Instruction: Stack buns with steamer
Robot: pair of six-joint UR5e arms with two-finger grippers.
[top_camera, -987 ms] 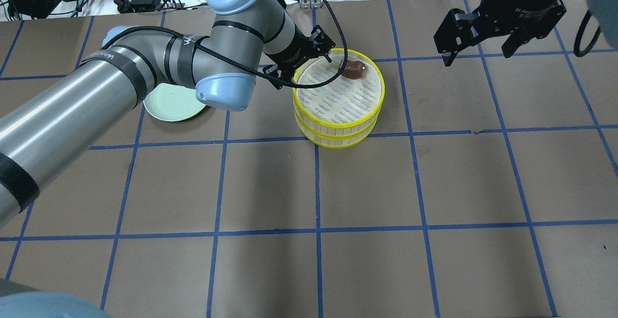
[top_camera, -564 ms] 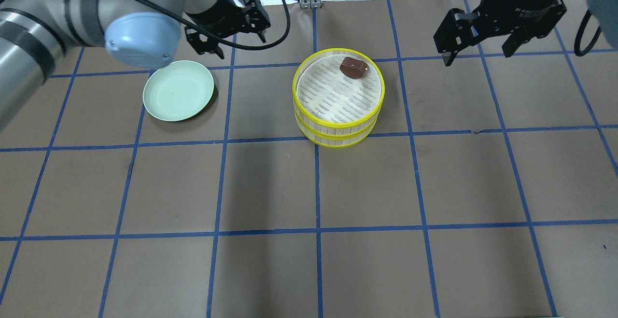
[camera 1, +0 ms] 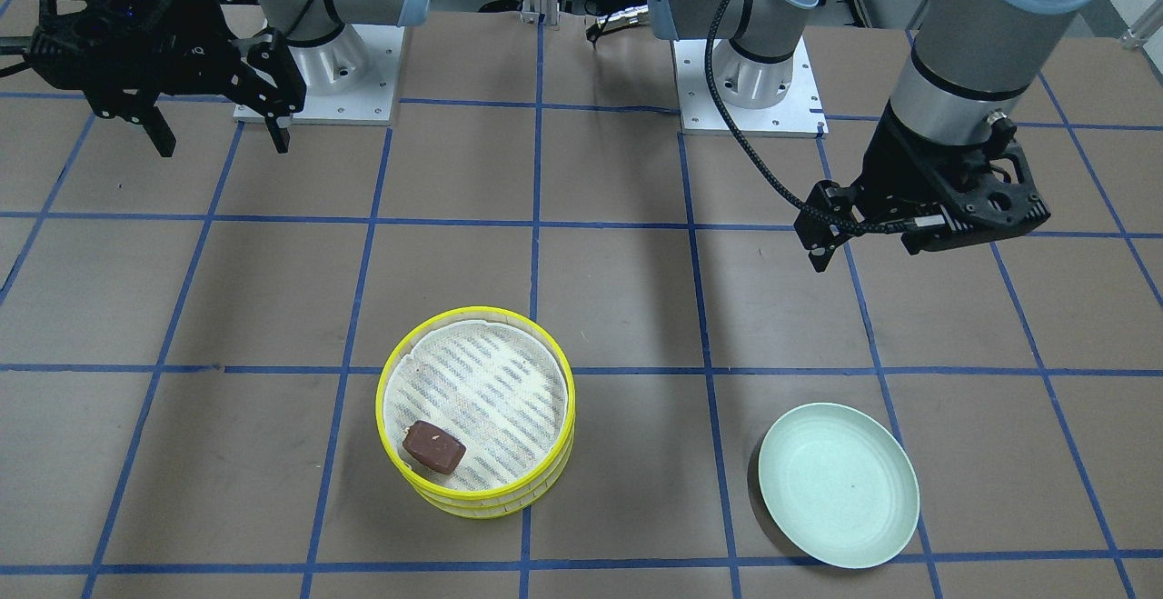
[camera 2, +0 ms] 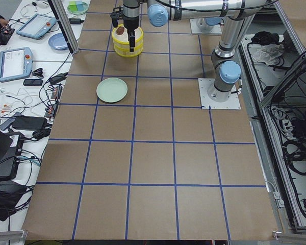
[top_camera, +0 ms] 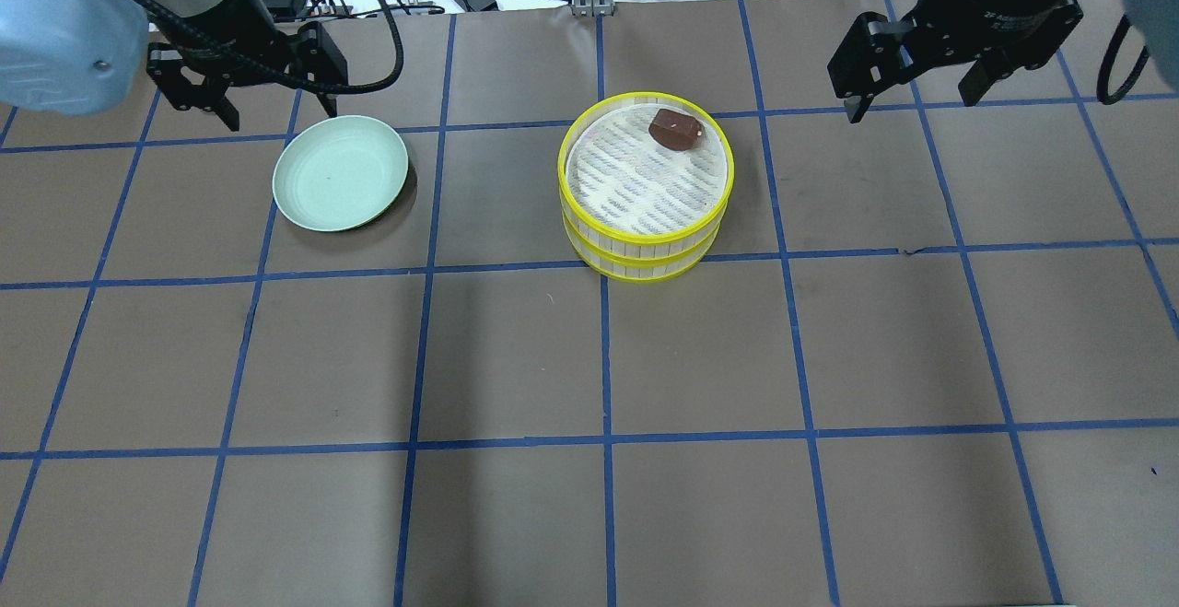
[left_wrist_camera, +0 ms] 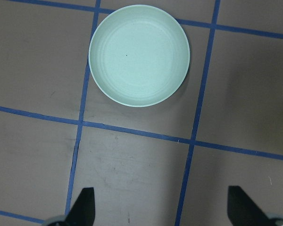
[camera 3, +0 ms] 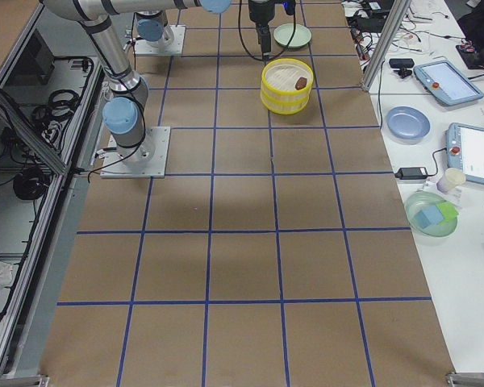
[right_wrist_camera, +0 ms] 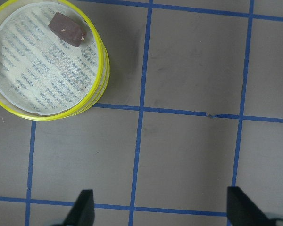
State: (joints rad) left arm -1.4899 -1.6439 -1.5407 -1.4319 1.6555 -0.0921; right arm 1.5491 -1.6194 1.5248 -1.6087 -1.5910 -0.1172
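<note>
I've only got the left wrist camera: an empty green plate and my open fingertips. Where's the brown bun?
Observer: The brown bun lies in the top tier of the yellow steamer, near the rim farthest from the robot.
Operator: And the white one?
Observer: It shows in no view. The steamer is two stacked tiers, and the inside of the lower one is hidden.
Operator: Is the right arm in the way?
Observer: No. The right gripper hangs open and empty, off to the steamer's right.
</note>
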